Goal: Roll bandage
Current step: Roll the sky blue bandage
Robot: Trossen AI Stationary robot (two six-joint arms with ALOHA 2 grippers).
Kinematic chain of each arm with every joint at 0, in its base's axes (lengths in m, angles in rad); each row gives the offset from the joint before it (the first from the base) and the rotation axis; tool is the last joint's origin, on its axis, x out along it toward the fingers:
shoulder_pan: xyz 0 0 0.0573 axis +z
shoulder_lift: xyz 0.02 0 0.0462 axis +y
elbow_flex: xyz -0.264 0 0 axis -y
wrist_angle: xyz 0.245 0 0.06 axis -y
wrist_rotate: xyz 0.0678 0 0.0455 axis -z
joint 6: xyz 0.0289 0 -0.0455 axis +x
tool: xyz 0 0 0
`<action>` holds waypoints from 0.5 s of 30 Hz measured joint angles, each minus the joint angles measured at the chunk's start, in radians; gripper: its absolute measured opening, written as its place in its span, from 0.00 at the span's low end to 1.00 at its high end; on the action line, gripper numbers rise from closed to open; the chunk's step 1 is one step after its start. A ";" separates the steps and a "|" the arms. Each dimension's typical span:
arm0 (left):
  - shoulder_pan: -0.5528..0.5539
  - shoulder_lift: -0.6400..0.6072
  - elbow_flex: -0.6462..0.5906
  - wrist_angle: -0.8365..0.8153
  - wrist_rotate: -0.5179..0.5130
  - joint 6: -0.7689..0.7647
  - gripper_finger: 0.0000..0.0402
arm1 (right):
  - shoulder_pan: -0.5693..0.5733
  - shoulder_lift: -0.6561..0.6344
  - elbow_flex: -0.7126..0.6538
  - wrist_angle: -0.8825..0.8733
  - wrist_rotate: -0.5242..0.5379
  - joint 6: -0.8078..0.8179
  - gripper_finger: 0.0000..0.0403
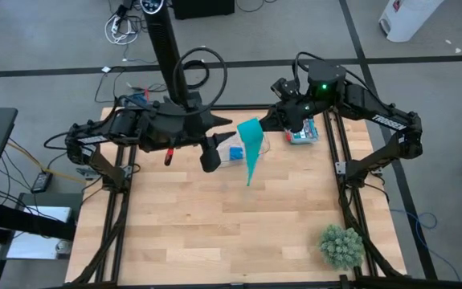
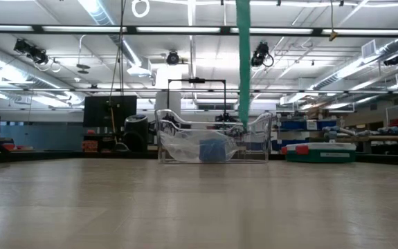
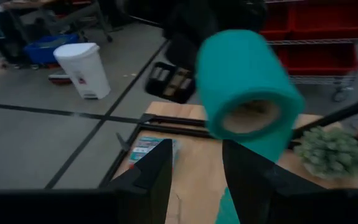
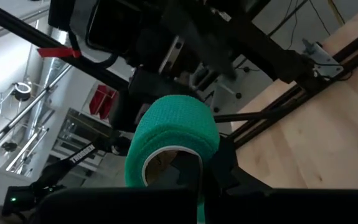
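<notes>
Your right gripper [image 4: 194, 177], fingers pressed together, pinches the teal-green soft fabric bandage [image 1: 251, 144] roll above the wooden table [image 1: 214, 233]; its tail hangs beside the clear plastic tray [image 2: 212, 149]. Your left gripper [image 3: 194, 171] stands spread just left of the roll.

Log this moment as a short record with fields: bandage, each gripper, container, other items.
bandage: teal bandage, roll held up between both arms, loose tail hanging toward the table
right gripper: right gripper shut on the roll
left gripper: left gripper, fingers apart, just left of the roll
container: clear plastic bin at the table's far edge, blue roll inside
other items: green plant at the near right corner
</notes>
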 joint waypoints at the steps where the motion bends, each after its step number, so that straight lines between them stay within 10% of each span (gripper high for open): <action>1: 0.000 0.000 0.000 0.000 0.007 0.000 0.37 | 0.000 0.000 0.000 -0.001 0.001 -0.005 0.00; 15: 0.001 0.001 -0.003 0.080 -0.004 0.003 0.37 | -0.009 0.000 -0.030 0.017 0.028 -0.021 0.00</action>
